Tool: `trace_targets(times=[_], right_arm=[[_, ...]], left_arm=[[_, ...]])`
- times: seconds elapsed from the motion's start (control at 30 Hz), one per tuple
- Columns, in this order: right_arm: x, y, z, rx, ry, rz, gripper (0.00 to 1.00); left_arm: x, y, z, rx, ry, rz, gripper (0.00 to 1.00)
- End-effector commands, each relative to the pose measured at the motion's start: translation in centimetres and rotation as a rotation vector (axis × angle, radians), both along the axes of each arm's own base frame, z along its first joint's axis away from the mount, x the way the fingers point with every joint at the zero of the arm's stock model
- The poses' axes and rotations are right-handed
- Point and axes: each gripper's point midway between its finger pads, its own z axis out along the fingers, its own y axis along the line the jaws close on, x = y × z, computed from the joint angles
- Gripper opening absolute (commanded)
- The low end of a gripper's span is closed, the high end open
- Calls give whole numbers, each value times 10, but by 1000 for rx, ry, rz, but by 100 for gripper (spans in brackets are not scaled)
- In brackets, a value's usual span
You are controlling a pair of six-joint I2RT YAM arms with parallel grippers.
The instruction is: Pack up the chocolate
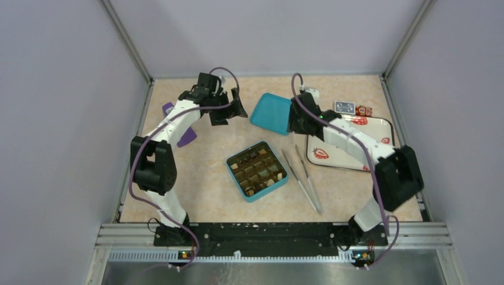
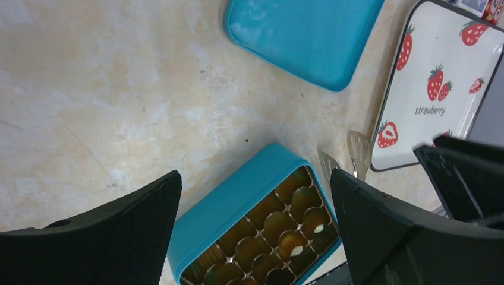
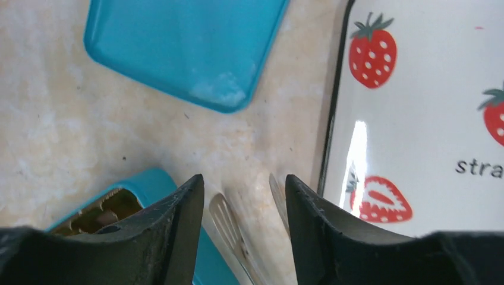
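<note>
A teal box (image 1: pixel 257 171) with a gold divider tray sits mid-table; dark, tan and cream chocolate pieces (image 1: pixel 254 168) lie in its cells. The box also shows in the left wrist view (image 2: pixel 238 208) and at the edge of the right wrist view (image 3: pixel 128 193). Its teal lid (image 1: pixel 271 113) lies apart at the back, also in the left wrist view (image 2: pixel 306 35) and the right wrist view (image 3: pixel 184 41). My left gripper (image 1: pixel 233 105) is open and empty, left of the lid. My right gripper (image 1: pixel 295 122) is open and empty, at the lid's right edge, above the metal tongs (image 1: pixel 302 178).
A white strawberry tray (image 1: pixel 368 127) lies at the right, under the right arm. A blue card (image 1: pixel 344 107) and red wrapped bits (image 1: pixel 364 110) sit behind it. A purple object (image 1: pixel 185 135) lies under the left arm.
</note>
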Motion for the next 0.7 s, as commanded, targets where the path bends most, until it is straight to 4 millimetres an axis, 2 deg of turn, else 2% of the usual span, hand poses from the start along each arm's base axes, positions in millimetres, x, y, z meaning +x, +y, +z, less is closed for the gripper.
trace_targets(times=[0.0, 0.1, 0.23, 0.4, 0.6, 0.63, 0.67], right_arm=[[46, 9, -16, 25, 68, -98, 49], [80, 10, -28, 25, 88, -142, 46], [108, 8, -57, -18, 143, -187, 46], [122, 2, -89, -50, 191, -242, 44], [127, 4, -119, -11, 244, -257, 42], [128, 5, -123, 9, 257, -253, 39], [129, 6, -124, 23, 263, -247, 31]], left_arm=[[-21, 6, 38, -46, -70, -21, 99], [-33, 19, 46, -48, -88, 13, 99], [-44, 31, 53, -96, -85, 29, 99], [-54, 33, 44, -94, -65, 24, 99], [-61, 34, 35, -86, -54, -6, 99], [-61, 34, 36, -80, -59, -12, 99], [-61, 36, 36, -74, -63, -12, 99]])
